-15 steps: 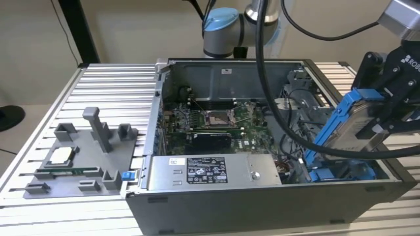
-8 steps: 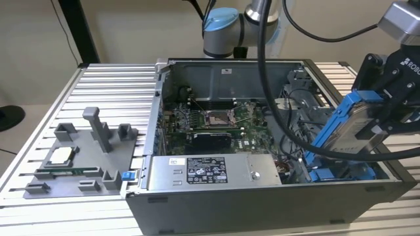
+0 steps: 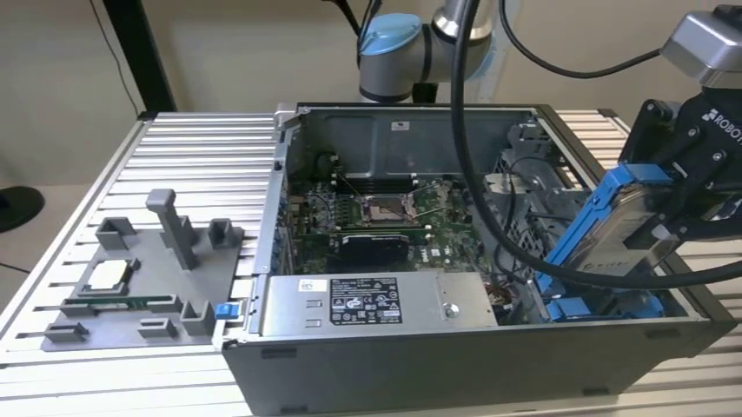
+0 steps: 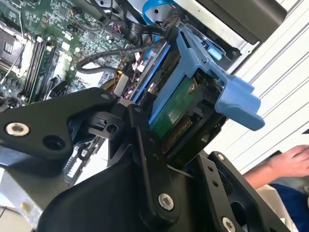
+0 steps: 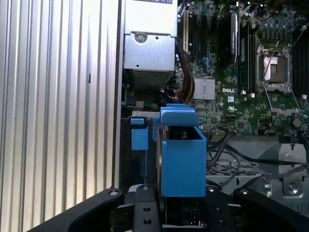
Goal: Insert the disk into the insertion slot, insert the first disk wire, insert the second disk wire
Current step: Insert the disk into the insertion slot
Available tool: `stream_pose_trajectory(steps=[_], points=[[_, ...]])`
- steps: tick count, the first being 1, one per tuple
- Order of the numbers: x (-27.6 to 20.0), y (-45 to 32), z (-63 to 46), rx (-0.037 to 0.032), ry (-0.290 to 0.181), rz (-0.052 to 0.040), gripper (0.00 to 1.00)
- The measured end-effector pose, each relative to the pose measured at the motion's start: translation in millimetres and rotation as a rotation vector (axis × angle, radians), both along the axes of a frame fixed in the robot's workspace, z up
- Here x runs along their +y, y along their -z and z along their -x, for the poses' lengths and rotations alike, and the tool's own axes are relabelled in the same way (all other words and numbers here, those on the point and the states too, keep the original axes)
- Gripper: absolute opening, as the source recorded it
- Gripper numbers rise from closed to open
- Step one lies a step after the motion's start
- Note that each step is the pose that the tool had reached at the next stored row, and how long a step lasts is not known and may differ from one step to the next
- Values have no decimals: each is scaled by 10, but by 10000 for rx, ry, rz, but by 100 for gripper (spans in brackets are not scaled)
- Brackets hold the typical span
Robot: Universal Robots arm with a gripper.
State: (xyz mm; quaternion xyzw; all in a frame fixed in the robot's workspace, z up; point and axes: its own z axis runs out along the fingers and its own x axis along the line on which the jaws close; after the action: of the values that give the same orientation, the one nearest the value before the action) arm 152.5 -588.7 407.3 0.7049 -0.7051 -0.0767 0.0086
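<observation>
My gripper (image 3: pixel 672 207) is shut on the disk (image 3: pixel 620 228), a silver-grey drive in a bright blue carrier. It holds the disk tilted on edge above the right side of the open computer case. The disk's lower end hangs just over the insertion slot (image 3: pixel 603 306), a bay with blue rails at the case's front right corner. In the second wrist view the carrier (image 4: pixel 205 72) and the drive's green circuit board sit between my black fingers (image 4: pixel 145 145). In the first wrist view the carrier (image 5: pixel 182 159) stands beside the perforated grey metal of the slot (image 5: pixel 227 171). Black cables (image 5: pixel 224 145) lie there.
The grey power-supply box (image 3: pixel 347 304) runs along the case's front wall, with the motherboard (image 3: pixel 383 217) behind it. A grey fixture tray (image 3: pixel 128 287) lies on the ribbed aluminium table (image 3: pixel 197 156) at the exterior view's left. A person's hand (image 4: pixel 289 159) rests beyond the case.
</observation>
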Motion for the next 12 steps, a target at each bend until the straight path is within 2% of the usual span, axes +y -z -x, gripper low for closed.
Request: stream_pose_trajectory(steps=[7, 12], points=[[0, 44, -12, 1, 1, -2, 0], [1, 102, -13, 0, 2, 1, 0]])
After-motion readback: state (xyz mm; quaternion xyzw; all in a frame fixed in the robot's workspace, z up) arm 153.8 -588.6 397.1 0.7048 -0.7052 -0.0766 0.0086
